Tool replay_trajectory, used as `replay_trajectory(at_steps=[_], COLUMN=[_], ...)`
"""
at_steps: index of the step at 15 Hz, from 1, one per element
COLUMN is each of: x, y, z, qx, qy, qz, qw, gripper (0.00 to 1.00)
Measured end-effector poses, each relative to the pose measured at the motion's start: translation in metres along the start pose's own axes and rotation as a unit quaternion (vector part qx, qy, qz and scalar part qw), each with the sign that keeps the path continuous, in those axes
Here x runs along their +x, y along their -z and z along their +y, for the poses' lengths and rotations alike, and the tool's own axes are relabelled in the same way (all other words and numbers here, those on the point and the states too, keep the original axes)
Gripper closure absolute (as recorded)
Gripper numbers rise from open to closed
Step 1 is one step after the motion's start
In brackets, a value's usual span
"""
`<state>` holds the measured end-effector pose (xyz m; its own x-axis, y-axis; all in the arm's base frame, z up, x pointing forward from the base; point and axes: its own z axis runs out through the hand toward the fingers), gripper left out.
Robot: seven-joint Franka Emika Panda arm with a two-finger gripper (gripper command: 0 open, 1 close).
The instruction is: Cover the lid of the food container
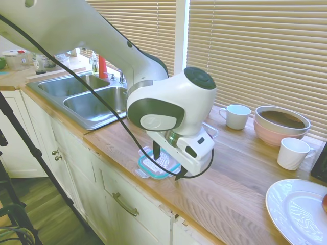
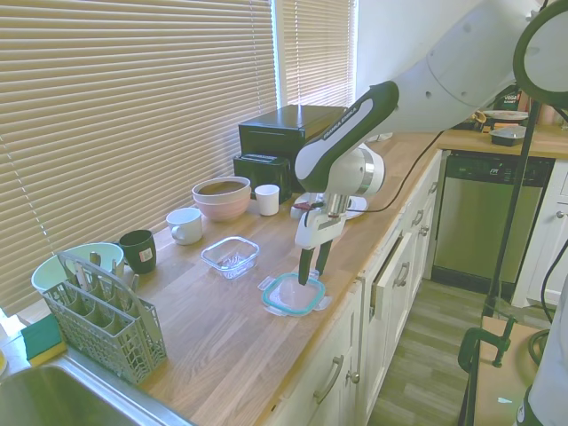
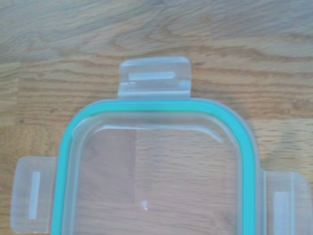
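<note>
Only second exterior shows food container [image 2: 231,255]; wrist shows lid [image 3: 156,171].

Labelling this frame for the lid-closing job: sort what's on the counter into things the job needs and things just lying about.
Job:
- lid, flat on the counter near the front edge
- food container, open, apart from the lid
- gripper, open, over the lid

Lying about:
- pink bowl
- two white mugs
- dark mug
- green bowl
- cutlery basket
- white plate
</note>
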<state>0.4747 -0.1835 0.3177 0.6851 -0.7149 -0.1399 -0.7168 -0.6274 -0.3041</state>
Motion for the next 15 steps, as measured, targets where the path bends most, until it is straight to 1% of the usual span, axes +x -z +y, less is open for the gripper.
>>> replay_trajectory(at_steps=[7,12,15], x=[0.011,0.026,0.031], y=[-0.004,-0.004,-0.005], z=[0.0,-0.006,-0.008], qx=[0.034,0.041,0.043], qy=[-0.006,-0.002,-0.002], qz=[-0.002,-0.007,-0.018], qw=[0.9994,0.9991,0.9989], gripper=[0.0,0.0,0.0])
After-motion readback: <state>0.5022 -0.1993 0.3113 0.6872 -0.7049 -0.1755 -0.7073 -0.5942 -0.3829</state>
